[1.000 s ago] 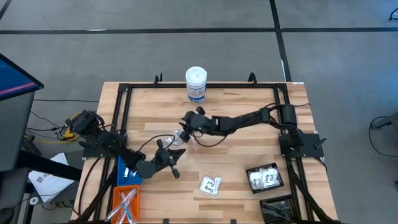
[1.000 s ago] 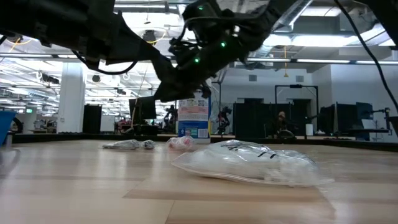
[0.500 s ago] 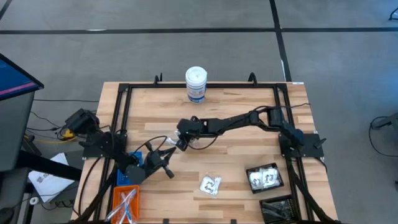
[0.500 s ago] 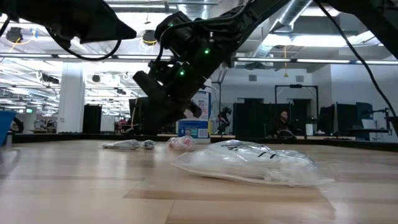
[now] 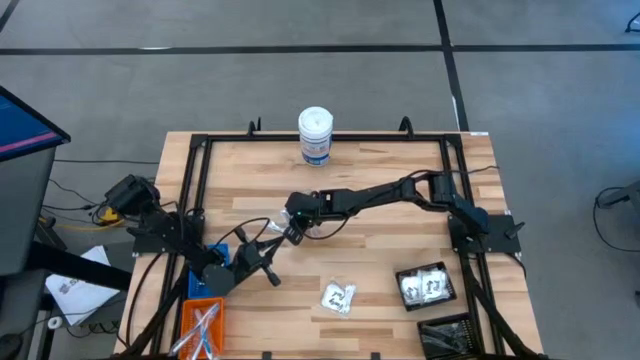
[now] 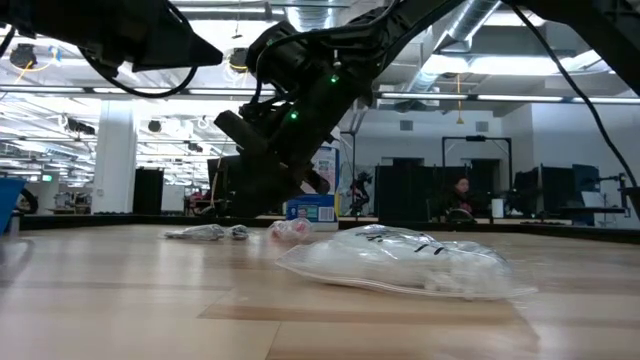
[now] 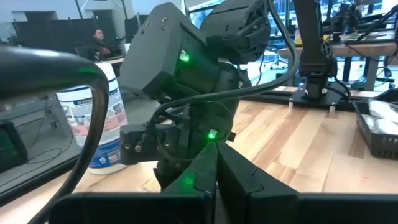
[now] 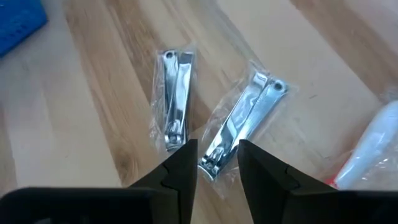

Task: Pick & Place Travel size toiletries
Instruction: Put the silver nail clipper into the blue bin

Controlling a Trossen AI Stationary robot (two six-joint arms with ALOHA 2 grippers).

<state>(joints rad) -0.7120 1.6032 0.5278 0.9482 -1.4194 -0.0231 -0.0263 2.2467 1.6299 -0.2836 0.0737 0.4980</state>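
Right wrist view: right gripper [image 8: 216, 163] hovers with fingers partly apart over two wrapped nail clippers [image 8: 241, 126] lying side by side on the wooden table [image 8: 93, 124], well in front of the white canister [image 5: 315, 135]. Canister's blue label shows print, unreadable. Left gripper [image 7: 216, 177] is closed and empty, held high above the table.

Silver nail clippers [image 8: 175, 99] in clear wrap on pale striped wood table [image 8: 74, 124].
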